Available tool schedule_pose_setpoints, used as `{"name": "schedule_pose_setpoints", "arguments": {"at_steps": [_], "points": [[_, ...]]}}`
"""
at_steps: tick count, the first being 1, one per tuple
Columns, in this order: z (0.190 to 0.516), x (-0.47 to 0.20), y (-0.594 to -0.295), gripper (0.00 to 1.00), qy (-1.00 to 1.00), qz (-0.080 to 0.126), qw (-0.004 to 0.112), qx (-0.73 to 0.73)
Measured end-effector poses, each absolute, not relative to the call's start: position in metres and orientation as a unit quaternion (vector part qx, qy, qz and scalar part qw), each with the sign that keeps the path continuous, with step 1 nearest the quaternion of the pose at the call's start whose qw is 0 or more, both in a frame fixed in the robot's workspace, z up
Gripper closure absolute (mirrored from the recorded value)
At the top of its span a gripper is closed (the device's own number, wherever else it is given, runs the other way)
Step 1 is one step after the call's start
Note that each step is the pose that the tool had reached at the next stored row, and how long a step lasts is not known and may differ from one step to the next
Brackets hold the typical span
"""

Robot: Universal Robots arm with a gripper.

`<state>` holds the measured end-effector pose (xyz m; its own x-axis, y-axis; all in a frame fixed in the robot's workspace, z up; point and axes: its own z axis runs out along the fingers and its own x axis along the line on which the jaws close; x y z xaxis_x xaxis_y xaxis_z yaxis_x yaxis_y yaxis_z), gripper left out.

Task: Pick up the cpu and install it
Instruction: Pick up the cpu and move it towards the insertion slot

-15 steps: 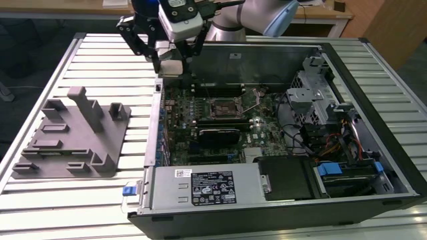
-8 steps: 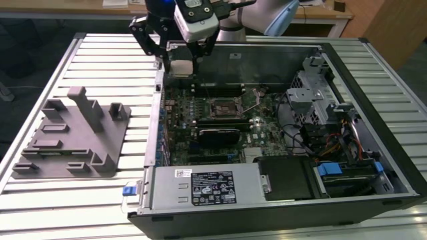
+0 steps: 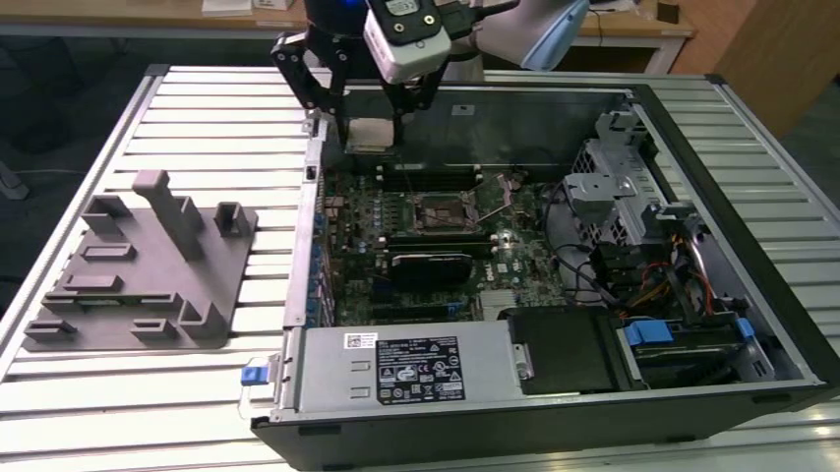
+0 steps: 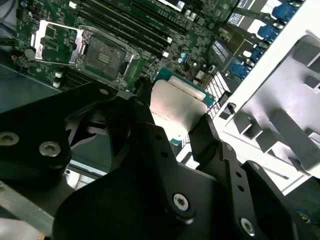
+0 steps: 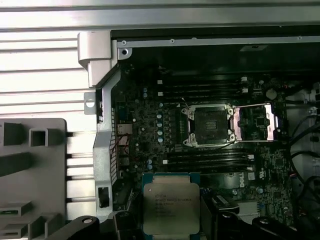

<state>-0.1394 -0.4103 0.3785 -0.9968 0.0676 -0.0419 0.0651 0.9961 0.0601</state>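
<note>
Right now the tool (image 3: 370, 133) is clamped on the cpu (image 3: 369, 136), its 2 black fingers (image 4: 150, 130) pressing opposite edges of the chip. In the exterior view the cpu hangs in the air above the open computer case (image 3: 735, 128), over the case's side nearest the far edge of the surface (image 3: 197, 108), clear of the motherboard below.

In both wrist views the cpu (image 4: 177, 107) (image 5: 171, 207) shows its silvery metal top with a pale green rim, held level between the fingers of the tool (image 4: 175, 125) (image 5: 171, 225). The socket (image 5: 209, 125) (image 4: 102, 55) lies well apart from the chip on the motherboard, between rows of dark memory slots, and its metal load plate (image 5: 256, 122) is swung open to one side.

The case takes up the surface's half on the exterior view's right, with a grey power supply (image 3: 407, 369) at its near end. A grey moulded fixture (image 3: 145, 265) with upright posts sits on the slatted surface toward the near corner on the exterior view's left.
</note>
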Motion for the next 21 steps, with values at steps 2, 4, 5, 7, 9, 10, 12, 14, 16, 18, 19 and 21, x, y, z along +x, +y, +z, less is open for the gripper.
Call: {"name": "schedule_pose_setpoints", "arguments": {"at_steps": [2, 4, 5, 7, 9, 10, 12, 14, 16, 18, 19, 21], "points": [[0.379, -0.138, -0.410, 0.46, 0.999, 0.029, 0.022, 0.033], [0.379, -0.138, -0.410, 0.46, 0.999, 0.029, 0.022, 0.033], [0.379, -0.138, -0.410, 0.46, 0.999, 0.029, 0.022, 0.033], [0.378, -0.138, -0.410, 0.46, 0.999, 0.029, 0.022, 0.033], [0.377, -0.137, -0.410, 0.46, 0.999, 0.029, 0.022, 0.033], [0.377, -0.136, -0.410, 0.46, 0.999, 0.029, 0.022, 0.033], [0.375, -0.134, -0.410, 0.46, 0.999, 0.029, 0.022, 0.033], [0.374, -0.132, -0.410, 0.46, 0.999, 0.029, 0.022, 0.033], [0.373, -0.131, -0.410, 0.46, 0.999, 0.029, 0.022, 0.033], [0.372, -0.129, -0.410, 0.46, 0.999, 0.029, 0.022, 0.033], [0.371, -0.129, -0.410, 0.46, 0.999, 0.029, 0.022, 0.033], [0.369, -0.128, -0.410, 0.46, 0.999, 0.029, 0.022, 0.033]]}}
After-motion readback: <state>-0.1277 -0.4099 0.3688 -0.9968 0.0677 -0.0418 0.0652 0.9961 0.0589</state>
